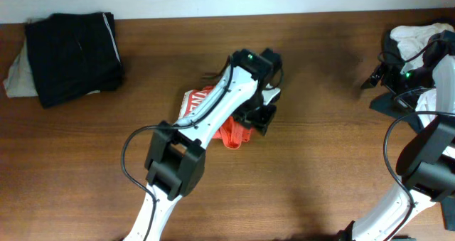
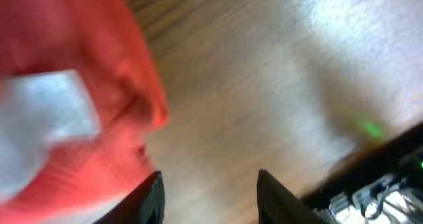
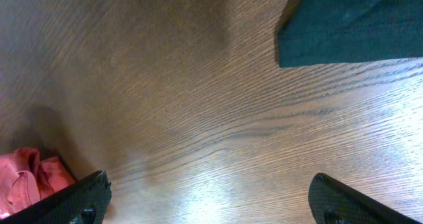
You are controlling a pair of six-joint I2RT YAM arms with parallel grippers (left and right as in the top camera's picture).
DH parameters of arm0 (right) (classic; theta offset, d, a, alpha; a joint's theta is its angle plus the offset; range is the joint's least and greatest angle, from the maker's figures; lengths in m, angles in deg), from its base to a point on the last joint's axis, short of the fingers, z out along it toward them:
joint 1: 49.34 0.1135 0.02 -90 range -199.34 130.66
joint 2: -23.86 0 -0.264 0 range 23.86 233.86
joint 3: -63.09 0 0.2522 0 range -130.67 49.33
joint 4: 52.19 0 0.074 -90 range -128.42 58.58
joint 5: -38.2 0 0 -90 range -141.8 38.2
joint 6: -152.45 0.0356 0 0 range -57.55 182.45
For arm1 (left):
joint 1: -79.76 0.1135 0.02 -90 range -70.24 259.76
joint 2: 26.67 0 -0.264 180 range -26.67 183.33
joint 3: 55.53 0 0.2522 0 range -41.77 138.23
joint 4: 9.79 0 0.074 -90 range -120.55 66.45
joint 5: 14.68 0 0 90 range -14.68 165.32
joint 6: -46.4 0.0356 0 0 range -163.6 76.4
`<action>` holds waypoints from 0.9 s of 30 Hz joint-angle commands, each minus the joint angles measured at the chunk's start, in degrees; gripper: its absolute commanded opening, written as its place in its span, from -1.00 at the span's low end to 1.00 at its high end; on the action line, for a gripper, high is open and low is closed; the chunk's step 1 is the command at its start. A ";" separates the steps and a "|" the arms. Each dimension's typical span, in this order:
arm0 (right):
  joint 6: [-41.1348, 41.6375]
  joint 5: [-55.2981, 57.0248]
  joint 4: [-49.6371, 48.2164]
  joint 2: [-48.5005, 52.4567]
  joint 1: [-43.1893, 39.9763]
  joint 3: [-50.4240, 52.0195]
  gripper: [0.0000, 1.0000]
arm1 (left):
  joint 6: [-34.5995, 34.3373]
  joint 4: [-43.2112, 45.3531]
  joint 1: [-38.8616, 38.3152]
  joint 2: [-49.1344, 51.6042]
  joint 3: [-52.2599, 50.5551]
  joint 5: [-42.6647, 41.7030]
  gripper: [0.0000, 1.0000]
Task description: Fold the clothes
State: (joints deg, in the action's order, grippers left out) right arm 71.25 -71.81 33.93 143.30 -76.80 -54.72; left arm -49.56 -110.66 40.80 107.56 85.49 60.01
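Orange-red T-shirt (image 1: 233, 134), white lettering unreadable, beside left hand (image 2: 208, 184); it and right hand (image 3: 208, 191) gape empty.

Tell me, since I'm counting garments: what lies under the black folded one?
Under the black folded garment, a whitish cloth pokes out at its left edge; the rest, and anything else beneath, is covered.

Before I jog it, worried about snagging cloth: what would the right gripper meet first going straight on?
Likely bare table; the right gripper is open, dark garment and orange-red T-shirt lying off to the sides.
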 commanded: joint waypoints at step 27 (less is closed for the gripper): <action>-0.37 -0.28 0.04 0.20 -0.31 -1.03 0.97 | -1.25 -1.88 0.04 0.11 0.00 12.11 -0.99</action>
State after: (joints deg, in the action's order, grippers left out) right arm 71.27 -71.81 33.95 143.30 -76.80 -54.72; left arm -51.11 -111.38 41.08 107.91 80.11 71.77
